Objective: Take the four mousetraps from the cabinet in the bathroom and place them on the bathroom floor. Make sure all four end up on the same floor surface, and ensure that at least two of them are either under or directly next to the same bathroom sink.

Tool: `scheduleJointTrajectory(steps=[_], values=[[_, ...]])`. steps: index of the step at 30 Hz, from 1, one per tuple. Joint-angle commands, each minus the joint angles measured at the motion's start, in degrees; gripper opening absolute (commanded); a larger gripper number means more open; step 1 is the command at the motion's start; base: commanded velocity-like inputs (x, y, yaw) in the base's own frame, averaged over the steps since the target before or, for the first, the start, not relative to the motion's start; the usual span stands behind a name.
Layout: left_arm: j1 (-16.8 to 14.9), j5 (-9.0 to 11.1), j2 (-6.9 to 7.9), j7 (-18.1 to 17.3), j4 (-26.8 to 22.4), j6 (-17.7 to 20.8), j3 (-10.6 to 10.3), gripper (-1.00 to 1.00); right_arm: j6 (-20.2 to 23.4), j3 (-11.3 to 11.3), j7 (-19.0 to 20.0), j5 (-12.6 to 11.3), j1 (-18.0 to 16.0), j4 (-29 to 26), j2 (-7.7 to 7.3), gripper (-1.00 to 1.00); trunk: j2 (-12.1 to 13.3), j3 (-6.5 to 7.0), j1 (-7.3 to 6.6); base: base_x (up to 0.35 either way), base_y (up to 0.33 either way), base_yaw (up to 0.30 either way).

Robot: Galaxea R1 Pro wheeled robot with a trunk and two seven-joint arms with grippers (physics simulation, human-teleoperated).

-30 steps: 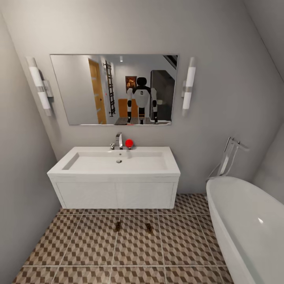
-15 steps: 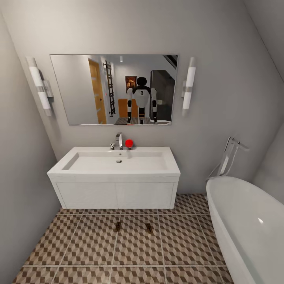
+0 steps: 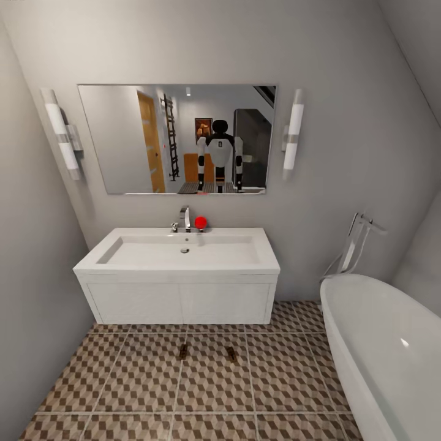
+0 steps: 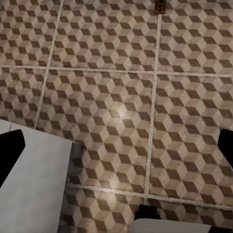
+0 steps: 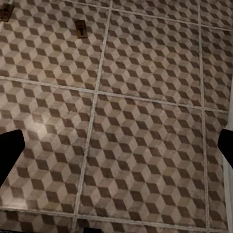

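Brown mousetraps (image 3: 183,351) still lie before the sink (image 3: 177,269), unmoved.

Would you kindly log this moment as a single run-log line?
mousetraps: two on bathroom floor before sink | left gripper: open, empty | right gripper: open, empty | bathtub: right

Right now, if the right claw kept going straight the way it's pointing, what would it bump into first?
Most likely the bathroom floor: the right claw points down at bare patterned tile with nothing in between. Two mousetraps lie farther off, probably outside its line.
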Motion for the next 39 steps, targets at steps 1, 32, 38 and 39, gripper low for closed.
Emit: scheduleJointTrajectory(steps=[1, 32, 38, 39], values=[[0.0, 0.3, 0.00, 0.3, 0.2, -0.1, -0.5, 1.00, -0.2, 0.5, -0.1, -0.6, 0.0, 0.0, 0.02, 1.00, -0.1, -0.13, 0.03, -0.038, 0.000, 0.000], [0.0, 0.3, -0.06, 0.3, 1.2, -0.1, -0.6, 1.00, -0.4, 0.5, -0.2, -0.6, 0.0, 0.0, 0.09, 1.00, -0.1, -0.13, 0.03, -0.309, 0.000, 0.000], [0.0, 0.3, -0.06, 0.3, 1.2, -0.1, -0.6, 1.00, -0.4, 0.5, -0.2, -0.6, 0.0, 0.0, 0.09, 1.00, -0.1, -0.13, 0.03, -0.335, 0.000, 0.000], [0.0, 0.3, -0.06, 0.3, 1.2, -0.1, -0.6, 1.00, -0.4, 0.5, -0.2, -0.6, 0.0, 0.0, 0.09, 1.00, -0.1, -0.13, 0.03, -0.335, 0.000, 0.000]])
